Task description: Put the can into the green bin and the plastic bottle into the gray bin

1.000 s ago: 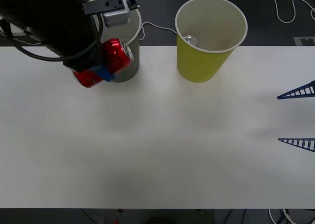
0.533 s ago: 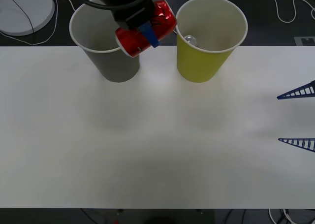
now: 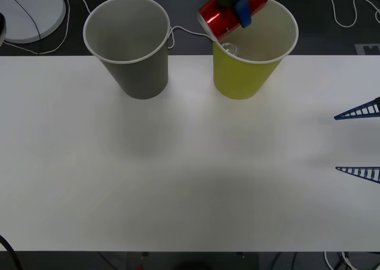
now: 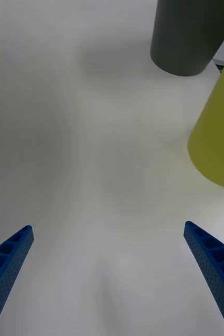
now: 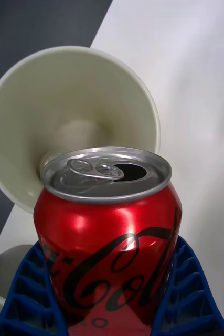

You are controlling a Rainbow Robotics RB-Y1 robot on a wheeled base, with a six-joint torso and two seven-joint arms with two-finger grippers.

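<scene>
The left gripper [image 5: 109,310] pinches the can [image 3: 233,12] between its blue fingers [image 5: 22,294], holding it tilted over the far-left rim of the green bin [image 3: 252,74], which stands at the far edge of the table [image 3: 190,181] towards the right. The gray bin [image 3: 132,62] stands beside it to the left, apart from it. The can's tab hole is open, so it is likely empty: light, thin-walled, smooth and easy to dent. A grip across its middle, as here, suits it. The right gripper [image 4: 112,273] waits with jaws spread above the table's right edge. Another silver can top [image 3: 229,47] lies deep in the green bin, its body hidden. The left arm is cut off at the top of the front view, and I make out no plastic bottle.
</scene>
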